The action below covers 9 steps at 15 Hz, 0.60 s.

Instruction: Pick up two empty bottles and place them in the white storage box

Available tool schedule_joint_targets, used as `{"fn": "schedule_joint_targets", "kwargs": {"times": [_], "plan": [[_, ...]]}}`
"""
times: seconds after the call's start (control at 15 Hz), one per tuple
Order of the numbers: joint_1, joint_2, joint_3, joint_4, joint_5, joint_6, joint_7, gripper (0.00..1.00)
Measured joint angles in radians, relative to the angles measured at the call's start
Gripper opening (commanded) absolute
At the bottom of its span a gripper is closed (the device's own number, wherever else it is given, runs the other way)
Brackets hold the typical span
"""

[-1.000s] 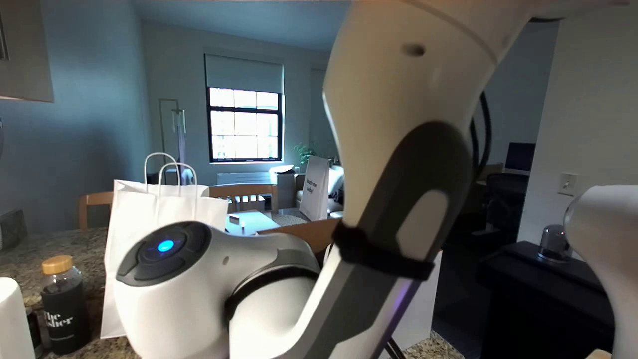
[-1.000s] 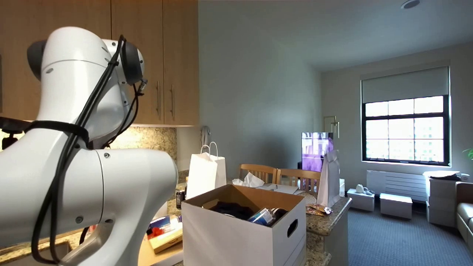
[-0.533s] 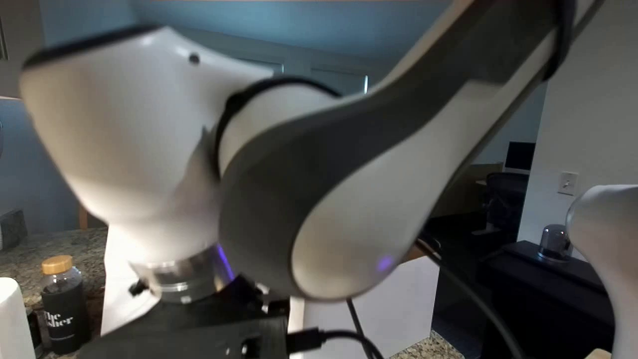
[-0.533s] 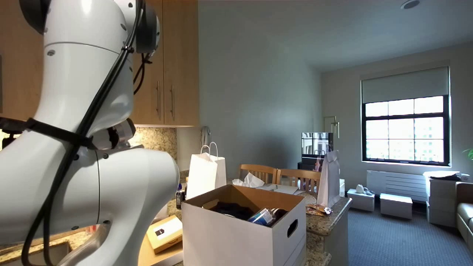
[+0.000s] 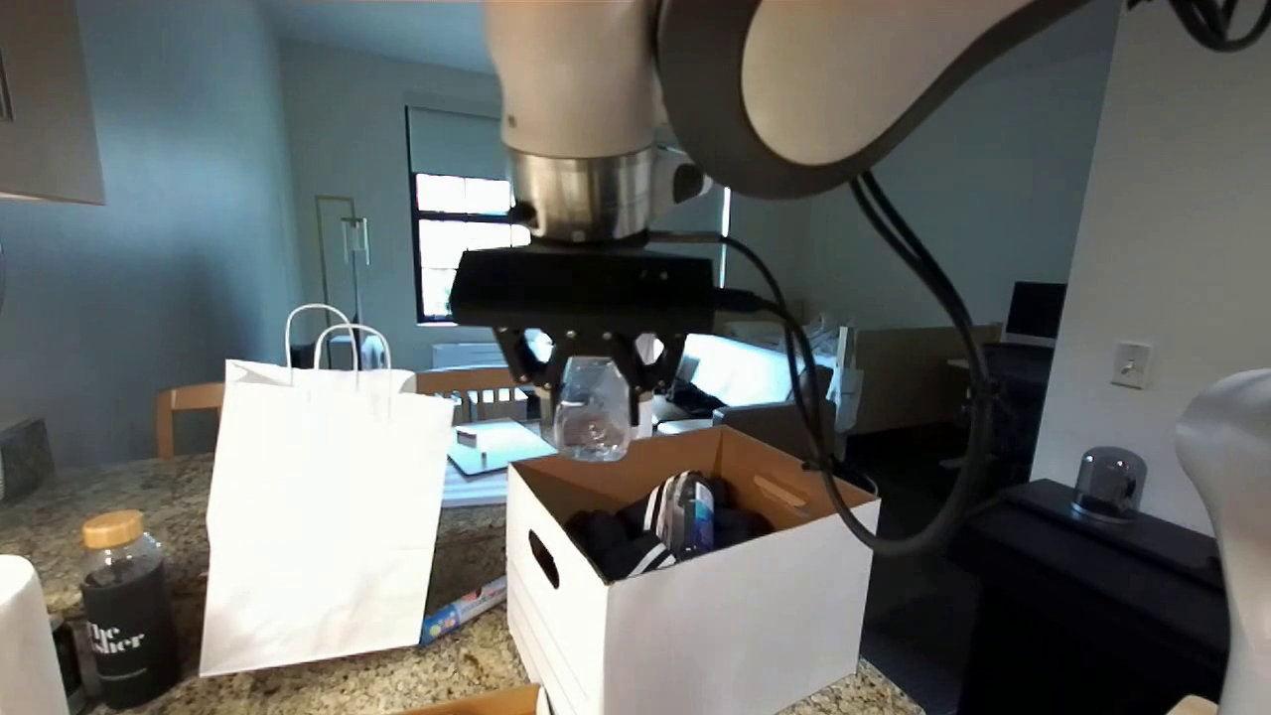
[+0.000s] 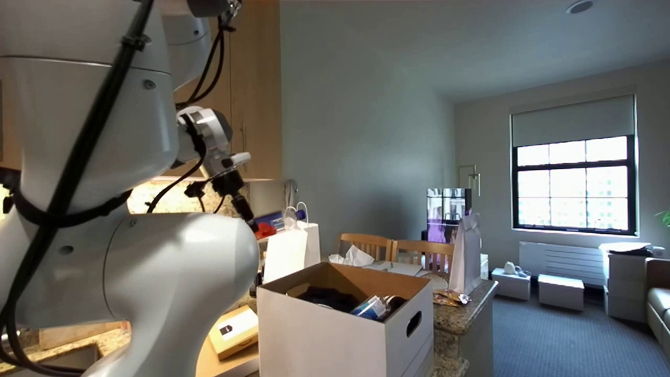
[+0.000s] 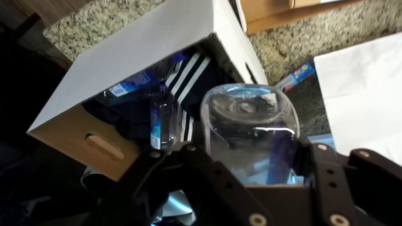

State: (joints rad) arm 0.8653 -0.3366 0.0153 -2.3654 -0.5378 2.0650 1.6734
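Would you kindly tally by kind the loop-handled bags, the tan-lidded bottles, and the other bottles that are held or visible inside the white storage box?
Held bottle, in the gripper: 1
Bottles visible inside the white storage box: 2
Tan-lidded bottle: 1
Loop-handled white bag: 1
Total: 5

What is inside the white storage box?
A blue-labelled plastic bottle, a second bottle and white-striped dark cloth show. The floor of the white storage box is covered, so anything beneath cannot be seen.
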Motion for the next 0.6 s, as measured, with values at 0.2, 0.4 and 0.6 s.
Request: {"fn": "schedule_joint_targets", "kwargs": {"times": [0.2,0.4,0.6], "plan": [[-0.189,-0.126,0.055,-0.061,0.007,0.038,-0.070,1.00],[-0.353,-0.225,0.117,-0.111,0.037,0.107,-0.126,1.00],[-0.462,-0.279,0.187,-0.149,0.087,0.190,-0.173,1.00]]}}
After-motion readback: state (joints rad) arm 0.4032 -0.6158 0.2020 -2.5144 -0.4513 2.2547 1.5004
